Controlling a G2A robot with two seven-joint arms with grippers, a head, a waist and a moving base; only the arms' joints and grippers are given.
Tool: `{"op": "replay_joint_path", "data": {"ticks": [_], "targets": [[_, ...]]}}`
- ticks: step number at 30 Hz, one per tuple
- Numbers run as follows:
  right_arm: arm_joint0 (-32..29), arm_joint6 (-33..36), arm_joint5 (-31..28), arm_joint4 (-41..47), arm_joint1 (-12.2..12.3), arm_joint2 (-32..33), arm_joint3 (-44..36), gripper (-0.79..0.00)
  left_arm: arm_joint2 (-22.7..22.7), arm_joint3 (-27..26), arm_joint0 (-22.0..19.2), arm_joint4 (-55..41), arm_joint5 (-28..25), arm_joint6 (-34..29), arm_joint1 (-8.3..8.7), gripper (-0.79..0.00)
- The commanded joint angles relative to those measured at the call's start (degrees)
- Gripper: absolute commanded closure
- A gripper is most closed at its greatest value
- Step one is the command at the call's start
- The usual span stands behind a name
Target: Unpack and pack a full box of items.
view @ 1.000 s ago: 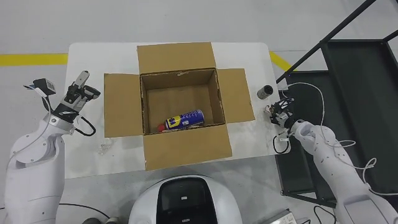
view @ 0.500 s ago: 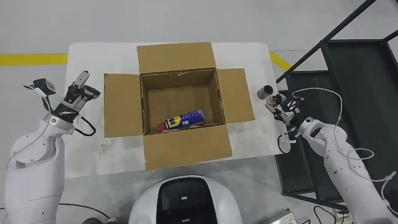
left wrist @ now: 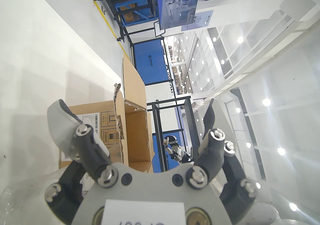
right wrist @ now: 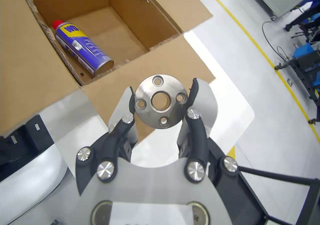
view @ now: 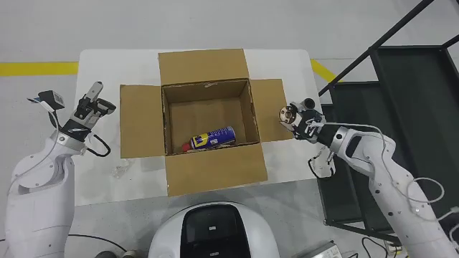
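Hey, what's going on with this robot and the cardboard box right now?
The right gripper is shut on a round metal flange, holding it over the right flap of the open cardboard box. A blue spray can lies on its side inside the box. The left gripper is open and holds nothing, at the left edge of the table.

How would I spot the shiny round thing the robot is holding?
Find the open cardboard box on the white table. Above its flap on the robot's right, the right gripper pinches a metal disc in its fingers. It's flat and silver with five holes, unlike the blue spray can in the box.
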Motion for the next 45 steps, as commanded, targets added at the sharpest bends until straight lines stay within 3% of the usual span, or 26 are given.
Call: {"op": "replay_joint_path", "data": {"ticks": [1,10,16,45], "targets": [[2.8,2.26,-1.12,0.92,-0.29,-2.71,-0.15,0.0,0.0,0.0,0.0,0.0,0.0,0.0,0.0,-0.785],[14.76,11.84,-2.48,3.61,-2.44,-15.68,1.57,0.0,0.0,0.0,0.0,0.0,0.0,0.0,0.0,-0.785],[20.09,13.02,-0.72,4.51,-4.0,-21.63,4.5,0.0,0.0,0.0,0.0,0.0,0.0,0.0,0.0,-0.785],[22.51,12.35,-1.04,4.16,-4.75,-24.19,5.37,0.0,0.0,0.0,0.0,0.0,0.0,0.0,0.0,-0.785]]}}
